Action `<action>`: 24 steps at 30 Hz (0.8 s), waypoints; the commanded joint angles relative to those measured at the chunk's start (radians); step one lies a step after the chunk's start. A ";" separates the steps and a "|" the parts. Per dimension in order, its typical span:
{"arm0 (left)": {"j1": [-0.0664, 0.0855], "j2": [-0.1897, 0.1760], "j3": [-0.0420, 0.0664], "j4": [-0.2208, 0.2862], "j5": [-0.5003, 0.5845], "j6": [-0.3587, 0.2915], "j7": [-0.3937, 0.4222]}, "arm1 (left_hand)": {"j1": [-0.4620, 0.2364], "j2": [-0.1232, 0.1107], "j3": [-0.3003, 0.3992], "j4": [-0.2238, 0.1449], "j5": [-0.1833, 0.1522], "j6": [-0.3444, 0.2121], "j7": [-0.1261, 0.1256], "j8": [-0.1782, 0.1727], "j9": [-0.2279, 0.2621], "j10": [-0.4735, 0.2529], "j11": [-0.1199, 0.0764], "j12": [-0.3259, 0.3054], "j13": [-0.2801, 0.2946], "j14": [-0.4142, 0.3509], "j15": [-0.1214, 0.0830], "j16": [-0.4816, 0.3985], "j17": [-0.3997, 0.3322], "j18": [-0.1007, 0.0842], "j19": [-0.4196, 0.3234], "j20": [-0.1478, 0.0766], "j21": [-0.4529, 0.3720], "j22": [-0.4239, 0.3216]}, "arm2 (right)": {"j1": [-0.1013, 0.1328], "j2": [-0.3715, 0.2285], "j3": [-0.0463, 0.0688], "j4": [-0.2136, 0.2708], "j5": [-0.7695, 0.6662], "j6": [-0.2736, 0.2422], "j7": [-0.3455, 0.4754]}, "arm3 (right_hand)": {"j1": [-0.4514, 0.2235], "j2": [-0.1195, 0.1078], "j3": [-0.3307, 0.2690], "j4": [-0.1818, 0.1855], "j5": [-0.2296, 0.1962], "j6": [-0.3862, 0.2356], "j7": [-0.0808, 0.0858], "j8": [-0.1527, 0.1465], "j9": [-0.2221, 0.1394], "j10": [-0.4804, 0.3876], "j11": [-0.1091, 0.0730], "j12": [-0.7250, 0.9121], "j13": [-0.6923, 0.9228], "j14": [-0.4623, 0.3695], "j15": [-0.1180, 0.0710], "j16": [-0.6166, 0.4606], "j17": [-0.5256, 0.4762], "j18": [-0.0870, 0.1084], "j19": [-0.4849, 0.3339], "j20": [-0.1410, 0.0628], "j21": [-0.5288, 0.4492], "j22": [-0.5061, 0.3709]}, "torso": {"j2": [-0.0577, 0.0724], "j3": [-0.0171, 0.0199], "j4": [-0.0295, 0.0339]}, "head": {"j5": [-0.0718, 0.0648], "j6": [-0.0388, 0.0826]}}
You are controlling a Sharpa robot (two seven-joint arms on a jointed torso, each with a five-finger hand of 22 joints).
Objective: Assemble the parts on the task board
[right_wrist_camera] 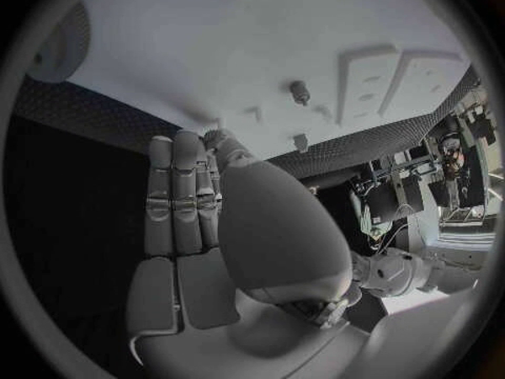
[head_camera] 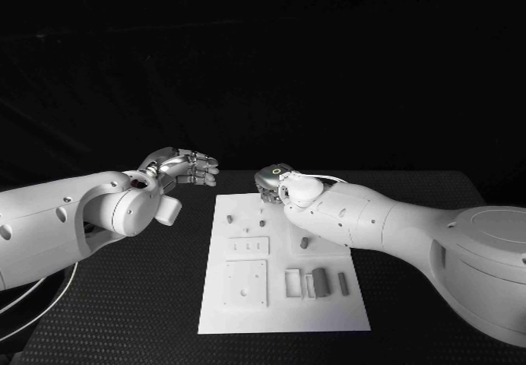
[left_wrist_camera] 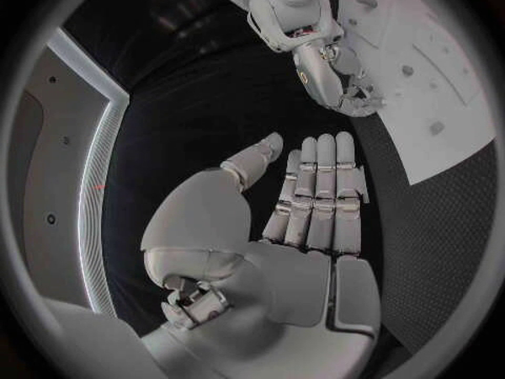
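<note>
While we look down from the head camera, the task board [head_camera: 282, 304] lies nearest us on the black table [head_camera: 131, 304], its near half carrying raised white blocks [head_camera: 245, 283] and dark grey parts [head_camera: 320, 280] lying beside a white frame. Further up the board, small pegs [head_camera: 261, 223] stand upright. Beyond them our right hand [head_camera: 274, 181] sits at the board's far edge, fingers curled and close together, most likely holding a small part; its fingertips [right_wrist_camera: 218, 136] touch the white surface. Our left hand [head_camera: 186, 167] hovers over bare table just left of the far corner, fingers [left_wrist_camera: 321, 185] extended, empty.
</note>
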 commanded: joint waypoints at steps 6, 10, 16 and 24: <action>0.002 0.004 0.001 -0.001 -0.004 0.003 0.012 | -0.007 -0.005 -0.006 0.000 -0.007 0.003 0.005 -0.004 0.001 0.002 0.003 -0.005 0.002 -0.002 0.004 -0.004 0.001 -0.002 -0.001 -0.001 -0.005 0.002 | -0.002 0.002 -0.001 0.004 0.002 0.017 -0.002 | -0.014 -0.010 0.000 -0.008 0.005 -0.009 0.001 -0.009 0.000 -0.011 0.000 -0.007 0.000 -0.002 0.007 0.005 0.001 0.042 -0.008 0.002 0.007 0.023 | 0.000 -0.0010 -0.0011 | 0.002 -0.008; 0.002 0.002 0.001 0.000 -0.004 0.006 0.009 | -0.007 -0.005 -0.006 0.000 -0.007 0.003 0.005 -0.004 0.001 0.002 0.003 -0.006 0.003 -0.002 0.004 -0.004 0.002 -0.002 -0.001 -0.001 -0.005 0.002 | -0.002 0.000 -0.001 0.008 0.016 0.021 0.001 | -0.019 -0.013 0.003 -0.010 0.005 -0.013 0.003 -0.011 -0.001 -0.015 0.001 -0.008 -0.001 -0.005 0.008 0.005 0.001 0.042 -0.011 0.004 0.007 0.023 | 0.000 -0.0011 -0.0015 | 0.003 -0.011; 0.002 0.000 0.001 -0.001 -0.004 0.006 0.009 | -0.007 -0.005 -0.006 0.000 -0.007 0.003 0.005 -0.005 0.001 0.002 0.003 -0.007 0.003 -0.002 0.004 -0.005 0.002 -0.002 -0.001 -0.001 -0.006 0.002 | -0.002 -0.002 -0.001 0.023 0.025 0.029 0.005 | -0.020 -0.014 0.004 -0.012 0.005 -0.013 0.003 -0.012 -0.001 -0.016 0.002 -0.008 -0.002 -0.005 0.008 0.006 0.001 0.042 -0.011 0.004 0.007 0.023 | 0.000 -0.0015 -0.0020 | 0.004 -0.011; 0.002 0.000 0.001 -0.002 -0.004 0.005 0.007 | -0.007 -0.005 -0.005 0.000 -0.007 0.003 0.006 -0.005 0.001 0.002 0.003 -0.008 0.004 -0.003 0.004 -0.005 0.002 -0.002 -0.002 -0.001 -0.006 0.003 | -0.002 -0.001 -0.001 0.022 0.025 0.028 0.001 | -0.023 -0.016 0.005 -0.014 0.005 -0.014 0.003 -0.013 -0.002 -0.018 0.002 -0.007 -0.002 -0.006 0.009 0.006 0.001 0.042 -0.012 0.004 0.008 0.023 | 0.000 -0.0008 -0.0013 | 0.005 -0.011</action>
